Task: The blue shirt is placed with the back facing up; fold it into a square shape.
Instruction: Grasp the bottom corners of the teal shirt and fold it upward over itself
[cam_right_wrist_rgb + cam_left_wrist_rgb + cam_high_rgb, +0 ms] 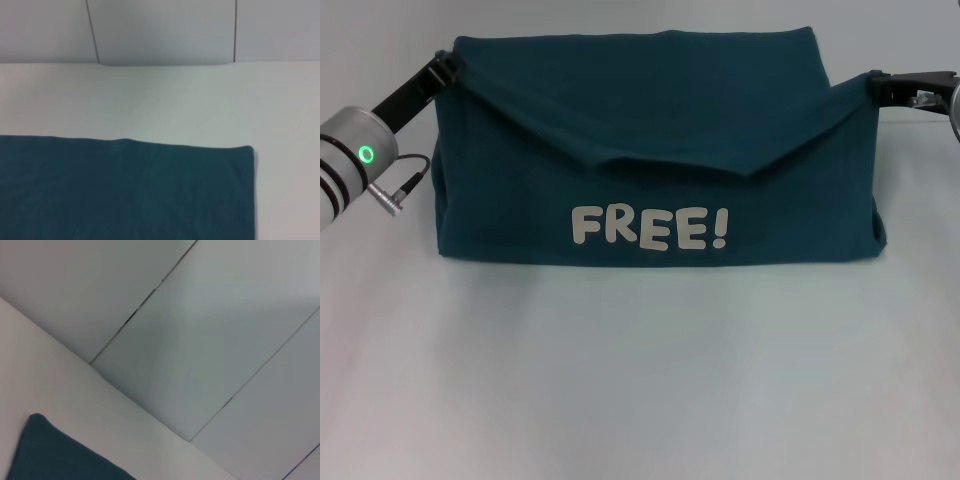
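Observation:
The blue shirt (650,110) lies across the far half of the white table, folded into a wide band, with pale "FREE!" lettering (648,228) facing up on its near part. A flap of it hangs between the two far corners and sags in the middle. My left gripper (448,68) holds the flap's left corner and my right gripper (876,86) its right corner, both shut on the cloth. The left wrist view catches one corner of the shirt (50,455). In the right wrist view a straight edge of the shirt (125,190) shows, but no fingers.
The white table (640,380) stretches out in front of the shirt. Behind the table stands a pale panelled wall (165,30) with dark seams. A grey cable plug (390,195) hangs from my left wrist.

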